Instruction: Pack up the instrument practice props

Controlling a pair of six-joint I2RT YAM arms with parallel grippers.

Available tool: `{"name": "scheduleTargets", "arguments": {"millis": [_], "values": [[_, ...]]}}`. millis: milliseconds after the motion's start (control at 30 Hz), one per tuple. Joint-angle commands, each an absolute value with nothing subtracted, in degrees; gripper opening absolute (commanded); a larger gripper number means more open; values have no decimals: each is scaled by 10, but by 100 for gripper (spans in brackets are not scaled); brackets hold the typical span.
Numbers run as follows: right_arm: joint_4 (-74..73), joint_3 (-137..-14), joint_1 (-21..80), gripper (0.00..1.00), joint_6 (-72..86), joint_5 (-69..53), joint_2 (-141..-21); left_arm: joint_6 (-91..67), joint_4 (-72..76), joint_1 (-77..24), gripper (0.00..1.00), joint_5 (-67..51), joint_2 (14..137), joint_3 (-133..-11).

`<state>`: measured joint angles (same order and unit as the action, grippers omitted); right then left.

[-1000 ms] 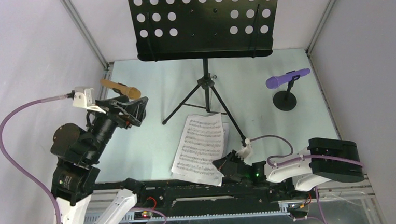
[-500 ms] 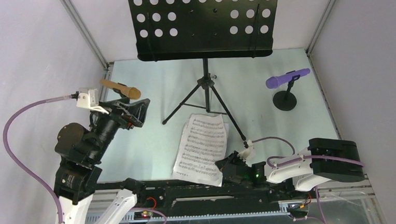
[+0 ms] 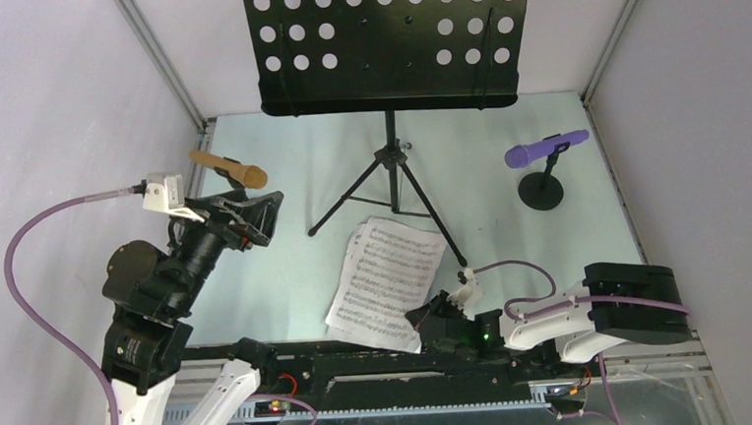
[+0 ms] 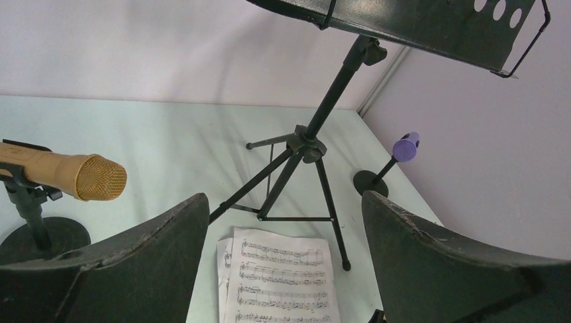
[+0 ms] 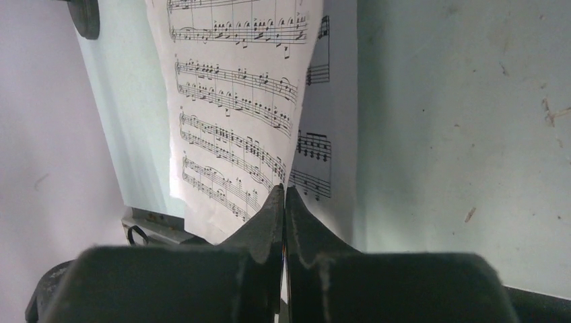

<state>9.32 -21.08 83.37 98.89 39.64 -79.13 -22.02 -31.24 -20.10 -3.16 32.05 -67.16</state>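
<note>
Now my right gripper (image 5: 284,202) has its fingers pressed together on the right edge of the sheet-music pages (image 3: 386,276). From the wrist view the top sheet curves up off the surface (image 3: 287,277) right where the fingertips meet, so I judge the pinch has caught paper rather than closing on nothing. That matters: the pages look like the first prop I can actually carry away, and a flat sheet is the hardest thing here to get hold of.

Compared with a second ago, the stack has swung. Its far corner has turned out to the right, closer to the foot of the music rack (image 3: 386,39), and the sheets have fanned slightly so a second page edge peeks out on the left. My right wrist has pulled back a little toward the near edge.

My left gripper (image 3: 259,215) is spread wide and holds nothing, hovering just beside the tan microphone (image 3: 229,167), much where it was. That microphone sits in its holder, the purple microphone (image 3: 546,148) rests on its own stand at the far right, and the rack stands upright at the back, all unpacked.
</note>
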Motion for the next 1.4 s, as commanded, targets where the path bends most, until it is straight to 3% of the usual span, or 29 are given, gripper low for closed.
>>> {"name": "scheduleTargets", "arguments": {"millis": [0, 133, 333, 500, 633, 733, 967, 1133, 1367], "values": [[77, -223, 851, 3, 990, 428, -779, -231, -310, -198, 90, -30, 315, -654], [67, -223, 848, 4, 992, 436, -780, -232, -310, -198, 90, -30, 313, -649], [121, -223, 782, 9, 870, 374, -774, -231, -310, -198, 90, -28, 314, -647], [113, -223, 755, 31, 830, 359, -751, -228, -313, -198, 90, -26, 316, -647], [51, -223, 754, 58, 823, 368, -714, -223, -318, -198, 91, -19, 316, -644], [-15, -223, 757, 71, 821, 375, -678, -222, -326, -198, 94, -11, 314, -640], [-173, -224, 787, 75, 785, 417, -550, -225, -360, -198, 98, 24, 292, -619], [-212, -223, 775, 76, 646, 408, -443, -235, -383, -198, 98, 34, 278, -593], [-171, -224, 670, 78, 404, 242, -361, -250, -376, -198, 98, 26, 268, -551]]}}
